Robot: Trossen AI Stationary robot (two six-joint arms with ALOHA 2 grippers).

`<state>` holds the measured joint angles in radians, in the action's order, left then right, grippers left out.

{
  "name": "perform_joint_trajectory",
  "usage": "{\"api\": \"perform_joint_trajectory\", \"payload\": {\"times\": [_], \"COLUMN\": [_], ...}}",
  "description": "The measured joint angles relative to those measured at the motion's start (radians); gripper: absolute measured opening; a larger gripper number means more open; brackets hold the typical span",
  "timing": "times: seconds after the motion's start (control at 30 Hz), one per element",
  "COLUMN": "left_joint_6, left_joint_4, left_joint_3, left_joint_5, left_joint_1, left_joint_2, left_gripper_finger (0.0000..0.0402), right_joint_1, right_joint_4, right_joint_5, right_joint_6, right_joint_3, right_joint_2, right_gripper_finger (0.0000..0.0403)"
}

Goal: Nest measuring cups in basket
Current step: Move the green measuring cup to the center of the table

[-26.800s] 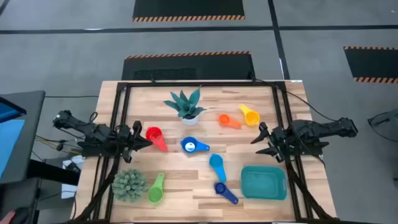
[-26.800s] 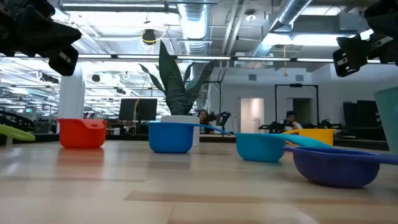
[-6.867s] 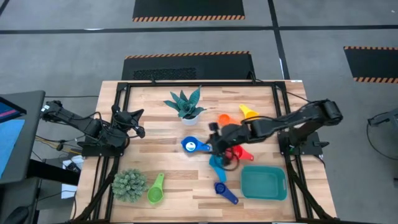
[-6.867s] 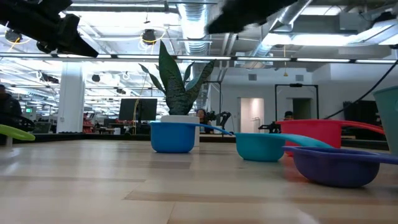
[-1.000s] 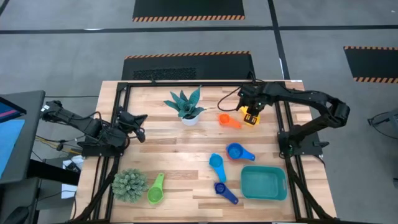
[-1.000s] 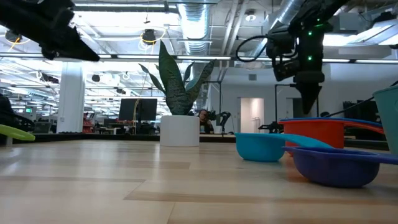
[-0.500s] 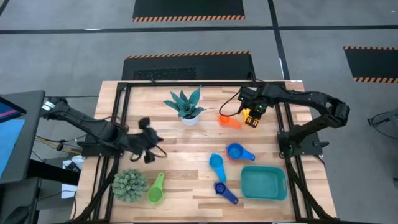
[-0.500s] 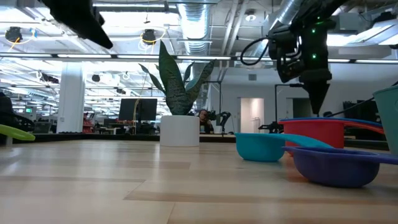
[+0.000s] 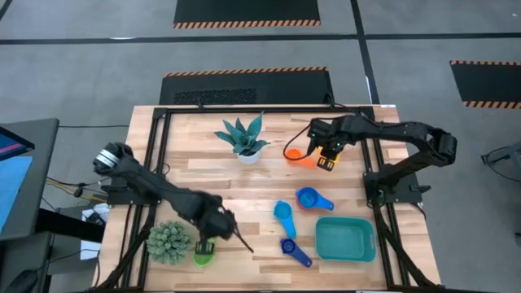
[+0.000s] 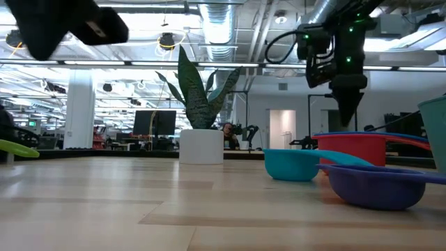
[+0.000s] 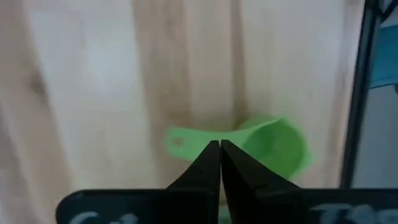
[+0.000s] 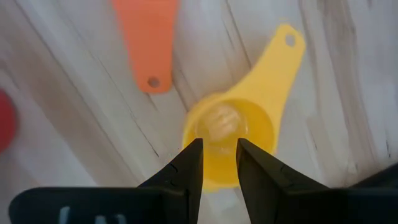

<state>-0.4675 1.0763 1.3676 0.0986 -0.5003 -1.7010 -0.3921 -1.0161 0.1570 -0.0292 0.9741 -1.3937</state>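
Observation:
My left gripper (image 11: 219,146) is shut and hovers over the green cup (image 11: 249,146), above where its handle meets the bowl; this cup lies near the front left (image 9: 202,256). My right gripper (image 12: 219,155) is open by a narrow gap, pointing down over the yellow cup's (image 12: 233,127) bowl. In the low view its tips (image 10: 346,118) hang above the table. The orange cup (image 9: 297,157) lies beside it. A blue cup sits in the red cup (image 9: 308,198). The light blue cup (image 9: 283,216) and the dark blue cup (image 9: 295,251) lie left of the teal basket (image 9: 344,238).
A spiky potted plant (image 9: 242,138) stands at the far middle. A round green plant (image 9: 169,242) stands right beside the green cup. Black frame rails (image 9: 155,163) run along the table's sides. Bare wood shows in the middle of the table (image 9: 244,195).
My left arm has swung from the table's left edge toward the near edge and out over the green cup. My right gripper has moved toward the far edge and now covers the yellow cup. The red cup and the blue cup have moved to the right.

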Motion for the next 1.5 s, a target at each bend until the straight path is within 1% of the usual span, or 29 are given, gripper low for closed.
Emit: {"api": "perform_joint_trajectory", "payload": {"times": [0.07, 0.17, 0.33, 0.43, 0.6, 0.7, 0.83, 0.93, 1.0, 1.07, 1.13, 1.23, 1.3, 1.43, 1.5], "left_joint_6": [-0.058, -0.133, -0.253, -0.286, -0.3, -0.272, -0.187, -0.086, 0.003, 0.083, 0.146, 0.178, 0.169, 0.082, 0.02], "left_joint_4": [-0.004, -0.004, -0.053, -0.066, -0.028, -0.01, -0.018, -0.039, -0.061, -0.049, -0.035, 0.038, 0.111, 0.326, 0.435], "left_joint_3": [0.032, 0.046, 0.046, 0.046, 0.044, 0.044, 0.044, 0.043, 0.061, 0.092, 0.143, 0.21, 0.251, 0.319, 0.324], "left_joint_5": [0.01, 0.057, 0.17, 0.178, 0.073, 0.062, 0.067, -0.027, -0.144, -0.235, -0.301, -0.321, -0.32, -0.304, -0.292], "left_joint_1": [-0.033, -0.084, -0.152, -0.177, -0.18, -0.16, -0.124, -0.076, -0.029, 0.023, 0.065, 0.103, 0.101, 0.044, 0.01], "left_joint_2": [-0.045, -0.106, -0.192, -0.216, -0.236, -0.254, -0.295, -0.308, -0.307, -0.303, -0.303, -0.302, -0.3, -0.278, -0.27], "left_gripper_finger": [0.0, 0.0, 0.0, 0.0, 0.0, 0.0, 0.0, 0.0, 0.0, 0.0, 0.0, 0.0, 0.0, 0.0, 0.0], "right_joint_1": [0.016, 0.036, 0.064, 0.078, 0.102, 0.116, 0.132, 0.138, 0.138, 0.138, 0.138, 0.138, 0.138, 0.137, 0.137], "right_joint_4": [0.011, 0.011, 0.004, 0.004, 0.007, 0.005, -0.001, -0.012, -0.024, -0.032, -0.041, -0.062, -0.064, -0.064, -0.066], "right_joint_5": [0.0, 0.0, 0.001, 0.001, 0.001, 0.001, 0.001, 0.001, 0.001, 0.001, 0.001, 0.001, 0.001, 0.001, 0.001], "right_joint_6": [0.001, 0.004, 0.003, 0.003, 0.003, 0.003, 0.003, 0.008, 0.008, 0.004, -0.006, -0.008, -0.007, 0.006, 0.011], "right_joint_3": [0.0, 0.0, 0.0, 0.0, 0.0, 0.0, 0.0, 0.0, 0.0, 0.0, 0.0, 0.0, 0.0, 0.0, 0.0], "right_joint_2": [0.0, 0.0, 0.0, 0.0, 0.0, 0.0, 0.0, 0.0, 0.0, 0.0, 0.0, 0.0, 0.0, 0.0, 0.0], "right_gripper_finger": [0.0119, 0.0119, 0.0119, 0.0119, 0.0119, 0.0119, 0.0119, 0.0119, 0.0119, 0.0119, 0.0119, 0.0119, 0.0119, 0.0119, 0.0119]}}
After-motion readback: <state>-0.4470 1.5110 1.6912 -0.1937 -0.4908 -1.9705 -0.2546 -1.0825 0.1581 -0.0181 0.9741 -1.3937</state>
